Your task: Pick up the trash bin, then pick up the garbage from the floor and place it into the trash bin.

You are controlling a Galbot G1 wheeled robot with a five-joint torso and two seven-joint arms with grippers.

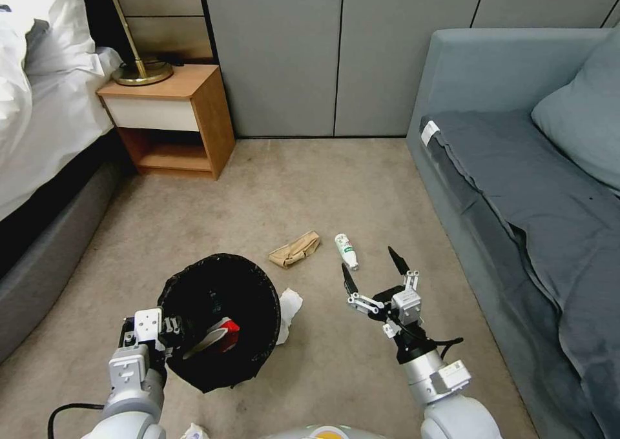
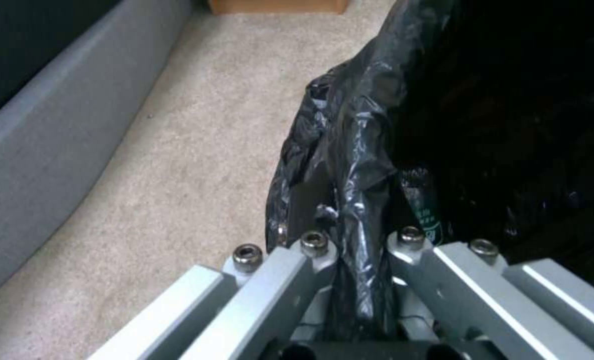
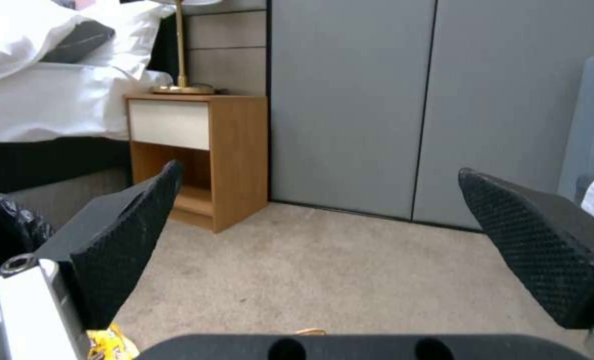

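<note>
The trash bin's (image 1: 219,319) white shell is hiding entirely under its crinkled black liner, and in the left wrist view the liner's dark interior is showing a clear item with a green-and-white label just past the gripped rim. In the head view a red-and-white packet (image 1: 223,336) is showing inside the bin, partly sunk in the black folds. A white tissue (image 1: 289,313) is peeking out from behind the bin's rim on the carpet (image 1: 310,181), part of it covered. Another white scrap (image 1: 194,432) is being cut off by the lower edge of the head view, and a yellow wrapper (image 3: 110,344) is barely showing at the edge of the right wrist view, behind a fingertip.

The left hand (image 2: 357,260) is gripping the bin's near rim, its metal fingers (image 2: 277,280) pinching a pleat of the black bag between them. The bin is sitting low on the robot's left side; whether it is resting on the carpet or hanging just above it is hard to tell.

The right hand (image 1: 376,269) is hovering with its two black fingertips (image 3: 127,235) spread wide, holding nothing, just short of one small white bottle (image 1: 347,250) with a green label, lying on its side. One crumpled brown paper bag (image 1: 295,249) is lying just beside the bottle, between it and the bin.
</note>
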